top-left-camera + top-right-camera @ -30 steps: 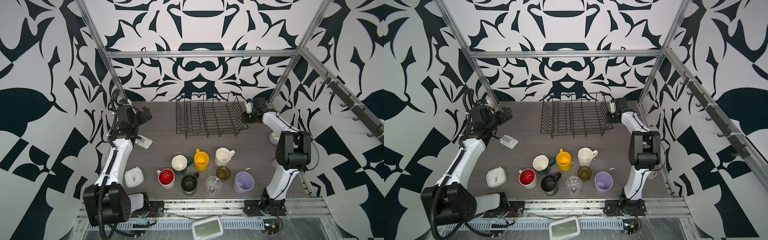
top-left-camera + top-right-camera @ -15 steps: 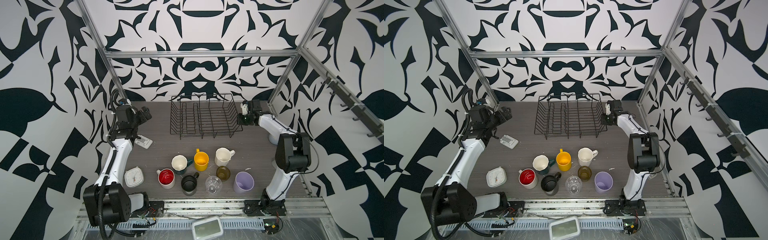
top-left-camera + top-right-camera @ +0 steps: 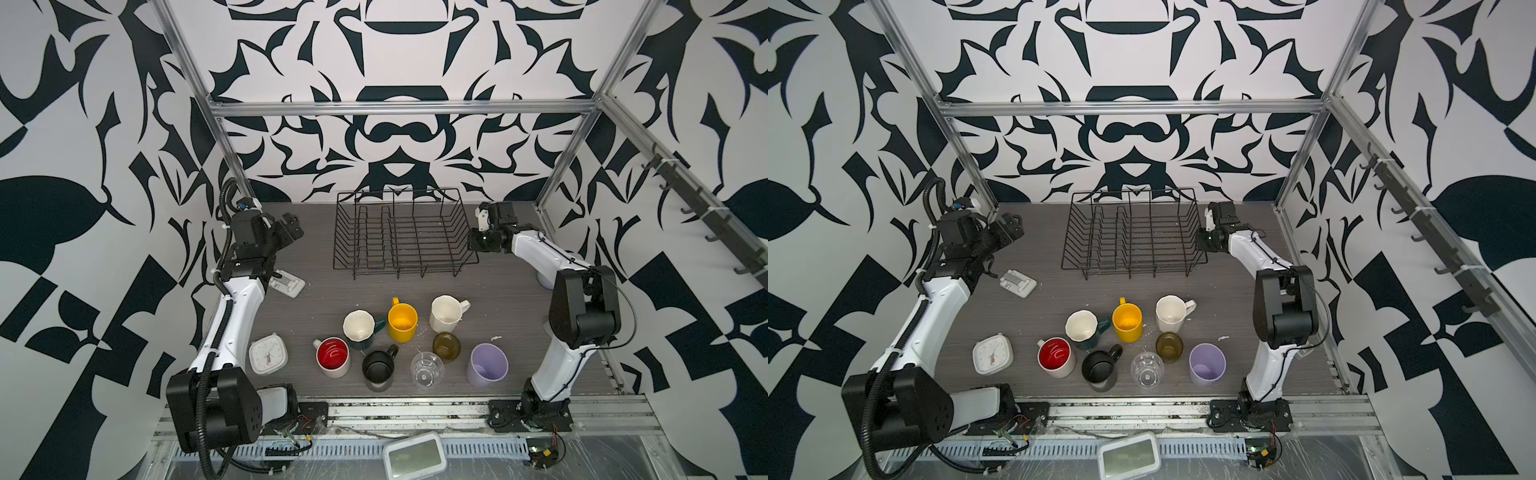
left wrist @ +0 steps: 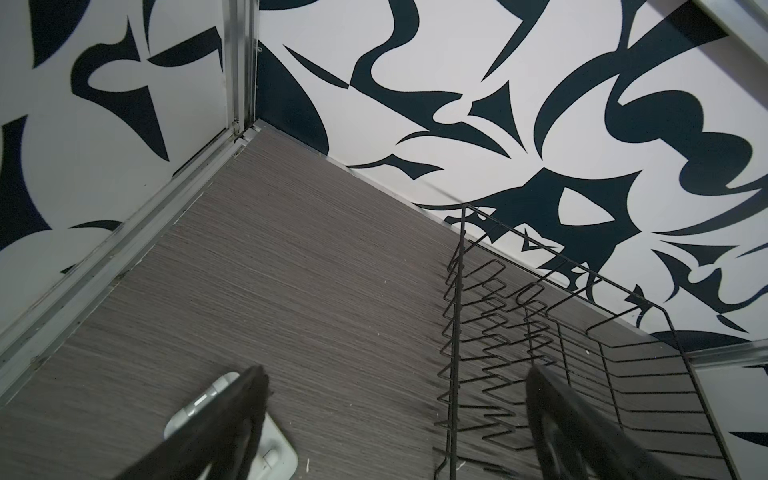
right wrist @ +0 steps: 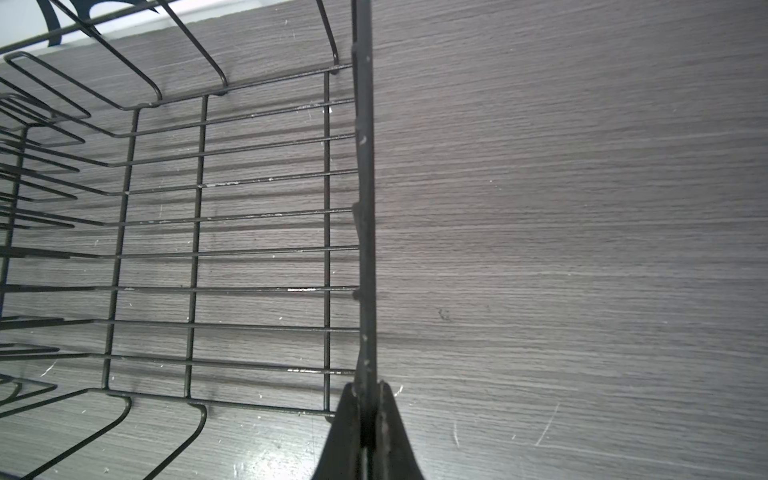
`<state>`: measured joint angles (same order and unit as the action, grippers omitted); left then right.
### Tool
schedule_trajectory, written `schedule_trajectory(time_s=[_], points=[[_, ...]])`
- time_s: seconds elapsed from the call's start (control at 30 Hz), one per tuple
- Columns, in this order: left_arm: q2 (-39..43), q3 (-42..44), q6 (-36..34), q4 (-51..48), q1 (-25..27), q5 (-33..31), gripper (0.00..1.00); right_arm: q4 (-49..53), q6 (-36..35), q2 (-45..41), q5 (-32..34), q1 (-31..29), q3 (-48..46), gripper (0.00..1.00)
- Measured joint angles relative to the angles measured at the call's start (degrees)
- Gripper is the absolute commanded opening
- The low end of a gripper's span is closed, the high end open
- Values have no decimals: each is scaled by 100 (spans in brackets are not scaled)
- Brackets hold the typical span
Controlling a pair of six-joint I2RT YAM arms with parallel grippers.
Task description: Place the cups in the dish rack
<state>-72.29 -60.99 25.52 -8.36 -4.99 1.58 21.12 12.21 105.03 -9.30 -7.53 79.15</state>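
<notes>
The dish rack (image 3: 405,264) stands at the back of the table (image 3: 316,249), close to the rear wall. It holds nothing: its upright dividers and wire floor are bare in both top views. The right gripper (image 5: 365,395) is pinched tight on the rack's right-hand rim wire, with its 2 jaws pressed against either side of it. The left gripper (image 4: 395,376) hangs over the table to the left of the rack, jaws spread wide and nothing between them.

All 8 cups stand upright and empty on the table in front of the rack, well apart from it:
- The teal mug (image 3: 359,329), yellow mug (image 3: 402,322) and faceted white mug (image 3: 446,313) form the farther row.
- The red-inside white mug (image 3: 332,356), black mug (image 3: 377,368), clear glass (image 3: 426,369), amber glass (image 3: 446,347) and lilac tumbler (image 3: 487,365) sit nearer the front.

A white square clock (image 3: 268,354) lies left of them.
</notes>
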Motion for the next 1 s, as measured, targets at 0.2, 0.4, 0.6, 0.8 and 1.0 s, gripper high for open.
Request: schedule_trajectory(time_s=[0.2, 0.4, 0.6, 0.8, 1.0], points=[[11, 0, 26, -22, 0, -31, 99, 127, -55, -42, 76, -98, 0, 50], [350, 7, 120, -313, 0, -238, 99, 337, -74, -525, 236, -120, 63, 77], [1342, 13, 389, -1309, -13, -247, 95, 361, -33, -1399, 332, -118, 63, 85], [2256, 4, 804, -2905, -13, 55, 86, 435, -2, -1969, 358, -120, 52, 87], [2855, 295, 1349, -4465, 262, 448, 79, 542, 39, -2098, 352, -120, -195, 87]])
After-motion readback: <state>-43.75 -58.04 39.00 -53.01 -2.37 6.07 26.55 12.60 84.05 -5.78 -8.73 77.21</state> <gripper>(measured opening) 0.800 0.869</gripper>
